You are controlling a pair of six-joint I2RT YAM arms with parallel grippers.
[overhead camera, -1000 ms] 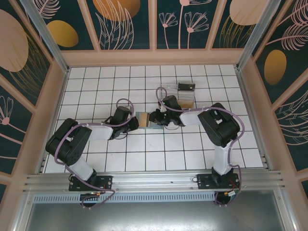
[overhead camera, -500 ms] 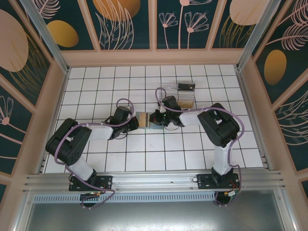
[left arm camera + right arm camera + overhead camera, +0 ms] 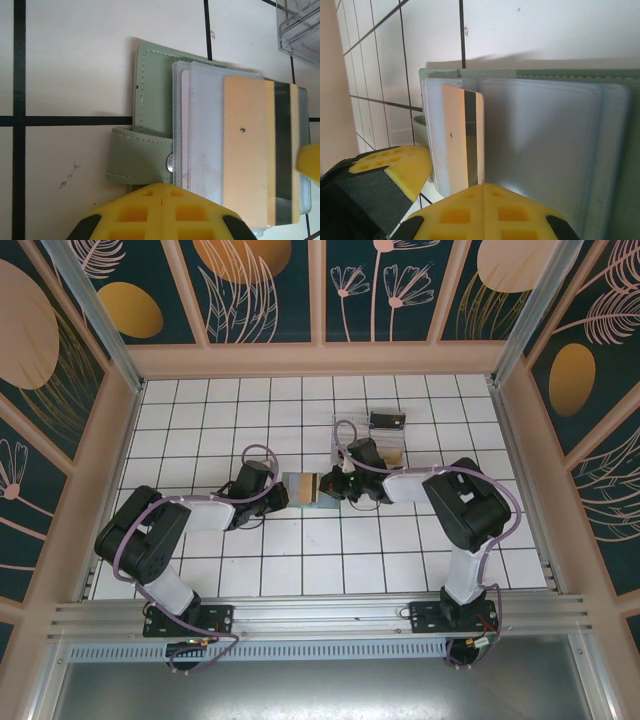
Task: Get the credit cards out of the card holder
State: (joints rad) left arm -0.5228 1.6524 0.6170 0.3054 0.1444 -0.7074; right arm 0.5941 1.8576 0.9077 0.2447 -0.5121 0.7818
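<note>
The card holder [image 3: 303,488] lay open and flat on the table [image 3: 300,570] between the two arms, with the left claw [image 3: 162,192] pressed together over its near edge, apparently pinning it down. The right claw [image 3: 484,192] was closed on the end of a gold card [image 3: 255,150] with a black stripe, which looked partly drawn out of its clear sleeve but overlapped the holder. The task seemed well under way: a black card and a gold one already lay in the clear tray behind the right arm, and paler cards [image 3: 205,135] sat tucked in the sleeves beneath.
</note>
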